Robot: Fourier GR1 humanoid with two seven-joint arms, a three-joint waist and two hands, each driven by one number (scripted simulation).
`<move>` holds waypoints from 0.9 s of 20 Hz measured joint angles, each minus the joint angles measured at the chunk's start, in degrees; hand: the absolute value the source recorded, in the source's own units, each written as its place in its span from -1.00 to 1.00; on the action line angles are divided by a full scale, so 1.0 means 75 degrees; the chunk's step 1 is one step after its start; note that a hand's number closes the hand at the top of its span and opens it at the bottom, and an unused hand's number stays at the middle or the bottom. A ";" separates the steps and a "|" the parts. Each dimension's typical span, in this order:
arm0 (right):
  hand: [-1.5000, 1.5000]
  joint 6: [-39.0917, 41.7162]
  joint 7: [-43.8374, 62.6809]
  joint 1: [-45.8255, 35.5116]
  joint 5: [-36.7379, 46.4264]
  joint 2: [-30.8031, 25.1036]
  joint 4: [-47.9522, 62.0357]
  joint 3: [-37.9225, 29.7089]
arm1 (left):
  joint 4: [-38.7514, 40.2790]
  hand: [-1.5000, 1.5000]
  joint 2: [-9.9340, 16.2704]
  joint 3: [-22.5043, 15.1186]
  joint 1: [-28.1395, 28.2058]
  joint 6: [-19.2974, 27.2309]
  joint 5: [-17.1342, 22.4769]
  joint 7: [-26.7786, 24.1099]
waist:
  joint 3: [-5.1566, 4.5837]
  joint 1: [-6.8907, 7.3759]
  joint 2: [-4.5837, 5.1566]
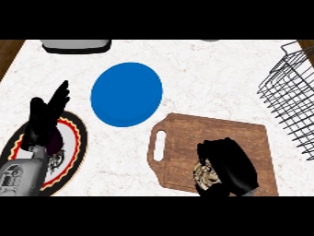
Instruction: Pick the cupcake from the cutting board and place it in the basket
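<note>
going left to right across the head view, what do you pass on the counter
left hand over the patterned plate → blue plate → cutting board → right hand curled on the cupcake → wire basket

One head view looks steeply down at the counter [207, 78].

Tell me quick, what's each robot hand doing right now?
Left robot hand: open, holding nothing, above a plate.
Right robot hand: curled round the cupcake on the cutting board.
</note>
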 measured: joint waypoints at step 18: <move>1.00 0.2145 0.4594 -0.2349 -0.4196 0.0681 -0.4675 -0.1782 | -0.0034 0.00 0.0010 0.0028 -0.0065 -0.0095 0.0022 0.0036 | -0.0003 0.0024 0.0012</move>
